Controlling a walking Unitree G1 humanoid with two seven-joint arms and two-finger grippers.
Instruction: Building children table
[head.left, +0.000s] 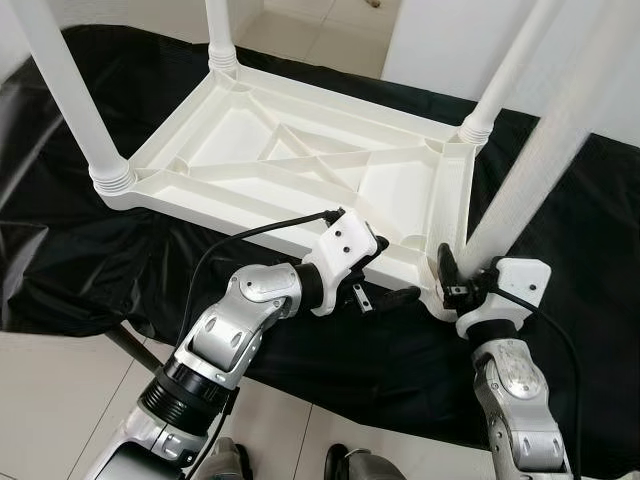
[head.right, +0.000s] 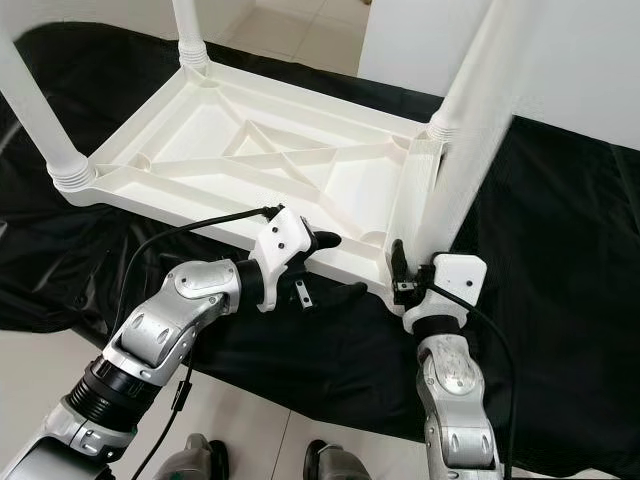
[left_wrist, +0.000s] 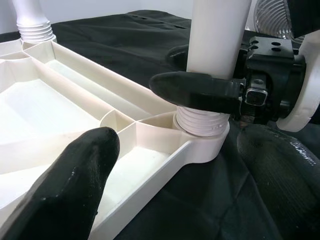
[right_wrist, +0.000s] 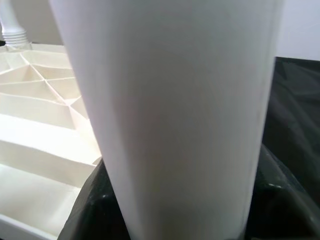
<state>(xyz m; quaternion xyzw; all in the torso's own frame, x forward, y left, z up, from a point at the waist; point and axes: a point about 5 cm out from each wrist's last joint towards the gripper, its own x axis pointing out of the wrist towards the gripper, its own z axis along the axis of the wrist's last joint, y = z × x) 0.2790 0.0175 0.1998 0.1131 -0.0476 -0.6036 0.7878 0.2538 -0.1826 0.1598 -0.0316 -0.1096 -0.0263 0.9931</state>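
Observation:
A white plastic children's table lies upside down on a black cloth, its legs pointing up. My right gripper is shut on the near right leg, just above its ribbed socket at the table's corner. The left wrist view shows its black fingers clamping that leg. That same leg stands right before the right wrist camera. My left gripper is open and straddles the table's near rim beside that corner, with one finger inside the ribbed underside and the other outside over the cloth.
The black cloth covers a low surface and hangs over its front edge. Three other legs rise at far left, near left and far right. Pale tile floor lies in front. A fan stands behind.

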